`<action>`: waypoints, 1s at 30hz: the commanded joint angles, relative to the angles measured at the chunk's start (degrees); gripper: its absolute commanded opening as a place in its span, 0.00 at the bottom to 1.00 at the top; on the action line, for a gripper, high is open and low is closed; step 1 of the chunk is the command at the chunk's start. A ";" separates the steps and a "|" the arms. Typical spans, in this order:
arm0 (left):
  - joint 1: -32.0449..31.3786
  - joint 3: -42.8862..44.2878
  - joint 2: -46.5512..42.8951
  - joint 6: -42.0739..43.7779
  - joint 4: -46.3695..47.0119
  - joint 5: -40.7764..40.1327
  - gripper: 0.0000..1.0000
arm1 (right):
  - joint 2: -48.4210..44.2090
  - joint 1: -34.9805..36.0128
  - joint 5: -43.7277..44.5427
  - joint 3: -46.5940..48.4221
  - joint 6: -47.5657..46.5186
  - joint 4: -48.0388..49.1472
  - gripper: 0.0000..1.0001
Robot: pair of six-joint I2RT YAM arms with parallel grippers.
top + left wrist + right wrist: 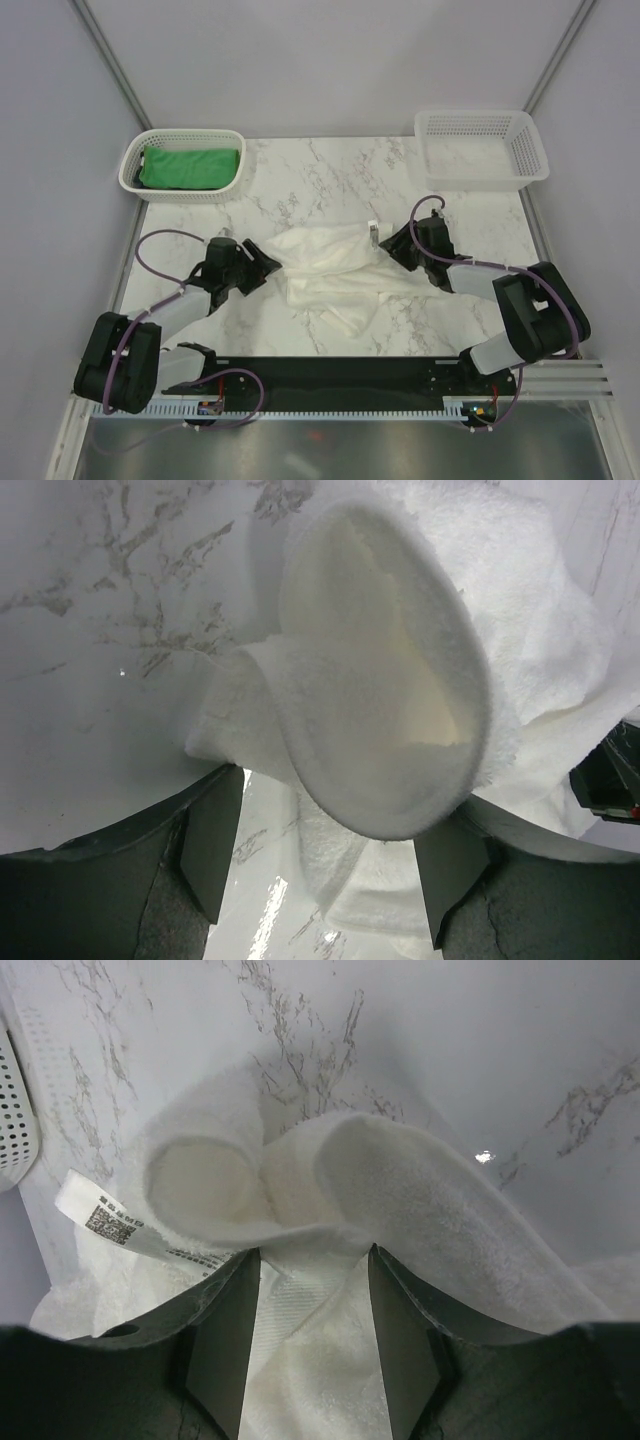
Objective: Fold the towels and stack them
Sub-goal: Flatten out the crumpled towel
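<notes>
The work surface is a white marble-patterned table top point(330, 170) with thin grey veins running across it. Plain pale grey panels close it in on three sides: a back wall point(330, 60), a left wall point(50, 200) and a right wall point(600, 150). A slim metal post point(110, 50) slants up along the back left corner, and a second post point(560, 50) along the back right. A black strip point(340, 368) runs along the table's near edge, with a white slotted cable duct point(330, 410) just below it and a dull metal sheet point(330, 450) below that (its surface shows only faint reflections). The light is soft and even, leaving a few bright glints point(483, 1157) on the marble.
</notes>
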 commanded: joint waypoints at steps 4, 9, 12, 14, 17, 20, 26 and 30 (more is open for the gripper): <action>-0.14 2.60 1.58 2.60 0.39 -3.68 0.71 | 2.48 0.05 0.74 -1.72 -1.51 7.28 0.55; -0.14 3.48 0.62 4.01 -0.40 -4.20 0.63 | 2.22 0.05 1.36 -1.63 -1.77 7.46 0.42; -0.14 4.27 0.01 4.89 -2.32 -3.94 0.60 | 0.91 0.05 1.27 -0.93 -2.38 5.10 0.37; -0.14 4.98 -0.79 5.85 -3.56 -4.46 0.60 | -0.76 0.05 2.15 0.04 -3.70 1.93 0.37; -0.22 6.03 -1.75 6.82 -4.97 -5.08 0.60 | -3.05 0.05 3.46 0.30 -4.93 -0.97 0.44; -0.14 6.82 -2.28 7.26 -7.43 -5.26 0.60 | -7.08 0.05 4.35 0.66 -5.72 -3.70 0.47; -0.14 7.00 -1.14 7.26 -7.34 -5.87 0.57 | -8.24 0.05 4.26 0.92 -6.52 -4.06 0.29; -0.22 6.82 -0.79 7.00 -6.47 -5.61 0.50 | -7.45 0.05 3.12 1.27 -5.90 -3.00 0.25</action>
